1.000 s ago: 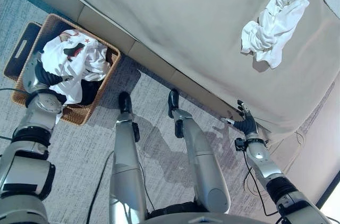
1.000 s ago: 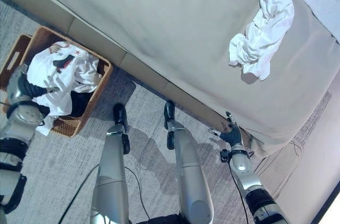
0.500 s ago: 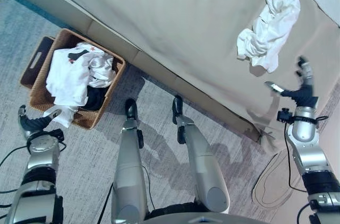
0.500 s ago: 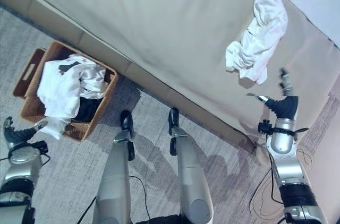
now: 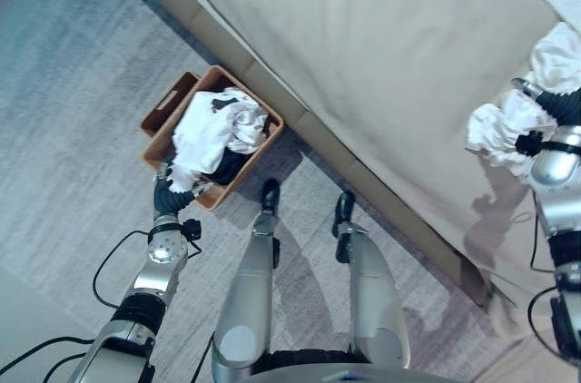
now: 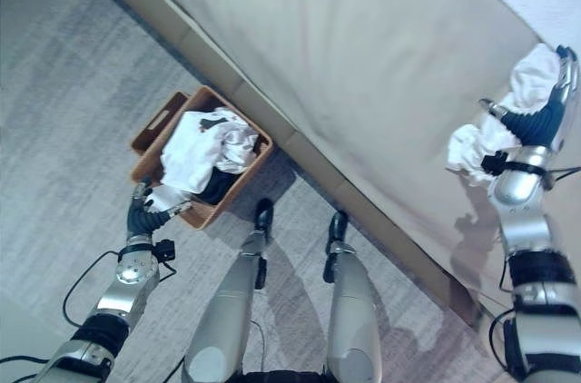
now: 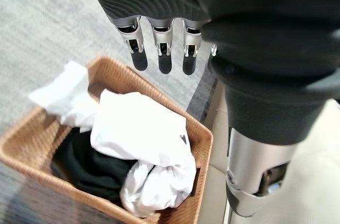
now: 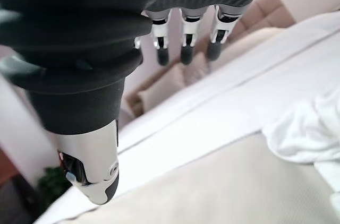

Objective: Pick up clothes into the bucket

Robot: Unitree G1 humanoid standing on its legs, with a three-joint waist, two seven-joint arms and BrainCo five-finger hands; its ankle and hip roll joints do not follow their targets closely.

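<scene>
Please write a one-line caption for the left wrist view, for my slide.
Open left hand above a wicker basket holding white clothes.

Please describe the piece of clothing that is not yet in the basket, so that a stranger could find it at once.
Start at the wide beige bed. Near its far corner, on the robot's right, a crumpled white garment lies on the cover, with the open right hand above it. It is the one garment on the bed; the others fill the wicker basket on the floor.
</scene>
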